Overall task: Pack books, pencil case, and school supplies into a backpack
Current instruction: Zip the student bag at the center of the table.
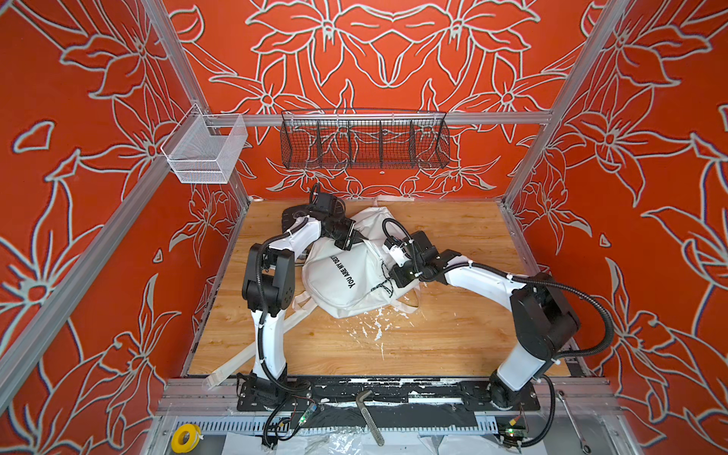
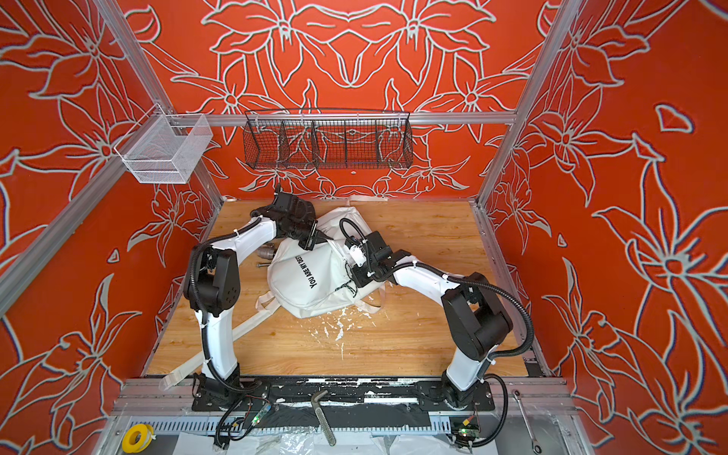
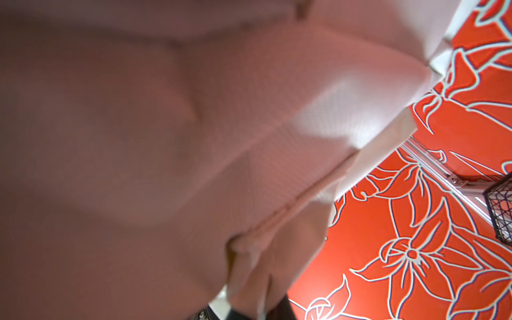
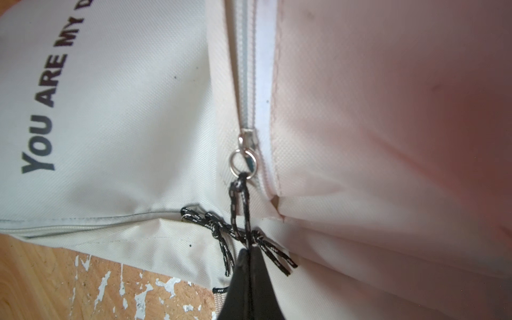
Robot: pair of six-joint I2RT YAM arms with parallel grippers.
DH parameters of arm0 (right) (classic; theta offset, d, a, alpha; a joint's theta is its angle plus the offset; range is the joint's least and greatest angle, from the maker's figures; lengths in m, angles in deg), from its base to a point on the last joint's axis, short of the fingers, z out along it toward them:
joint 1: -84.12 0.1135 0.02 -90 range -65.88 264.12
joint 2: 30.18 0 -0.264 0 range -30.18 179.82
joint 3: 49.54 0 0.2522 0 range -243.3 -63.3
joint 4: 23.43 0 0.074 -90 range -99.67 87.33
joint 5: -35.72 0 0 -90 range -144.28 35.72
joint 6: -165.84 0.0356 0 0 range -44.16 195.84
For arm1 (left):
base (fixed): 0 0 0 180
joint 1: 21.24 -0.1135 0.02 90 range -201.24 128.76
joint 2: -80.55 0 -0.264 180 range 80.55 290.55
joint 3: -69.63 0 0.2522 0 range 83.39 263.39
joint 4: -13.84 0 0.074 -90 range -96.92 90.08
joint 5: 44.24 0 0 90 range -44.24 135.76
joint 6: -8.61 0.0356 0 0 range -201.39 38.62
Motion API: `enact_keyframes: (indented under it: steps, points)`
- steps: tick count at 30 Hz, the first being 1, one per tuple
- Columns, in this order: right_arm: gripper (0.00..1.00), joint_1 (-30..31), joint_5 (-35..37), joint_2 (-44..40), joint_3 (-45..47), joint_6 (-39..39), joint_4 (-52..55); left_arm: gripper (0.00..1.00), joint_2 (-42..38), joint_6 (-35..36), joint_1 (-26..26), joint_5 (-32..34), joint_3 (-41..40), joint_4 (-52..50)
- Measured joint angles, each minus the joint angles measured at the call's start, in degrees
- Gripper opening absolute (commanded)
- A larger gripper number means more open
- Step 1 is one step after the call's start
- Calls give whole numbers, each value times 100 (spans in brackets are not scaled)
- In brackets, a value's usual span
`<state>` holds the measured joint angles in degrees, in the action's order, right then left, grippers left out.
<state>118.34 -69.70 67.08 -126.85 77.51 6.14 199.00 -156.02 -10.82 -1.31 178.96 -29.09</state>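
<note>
With the right end effector clamped on the zip cord and the left end effector pinching the backpack at 11 o'clock, pull straight along the track with the fabric taut.

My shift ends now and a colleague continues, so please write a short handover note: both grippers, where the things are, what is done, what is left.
Left gripper: shut on a fold of the white fabric backpack, lying on the wooden table.
Right gripper: shut on the black cord zip pull.
Books, pencil case, sharpener: none visible; probably inside.
Done: the main zip looks closed in the visible stretch.
To do: finish zipping, release.
</note>
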Motion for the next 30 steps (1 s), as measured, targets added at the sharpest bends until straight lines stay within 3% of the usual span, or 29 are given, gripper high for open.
enact_keyframes:
  steps: [30]
  points:
    - [0, -52, -157, -289, 514, 785, -225, 0, -2, -131, -199, -369, -2, -225]
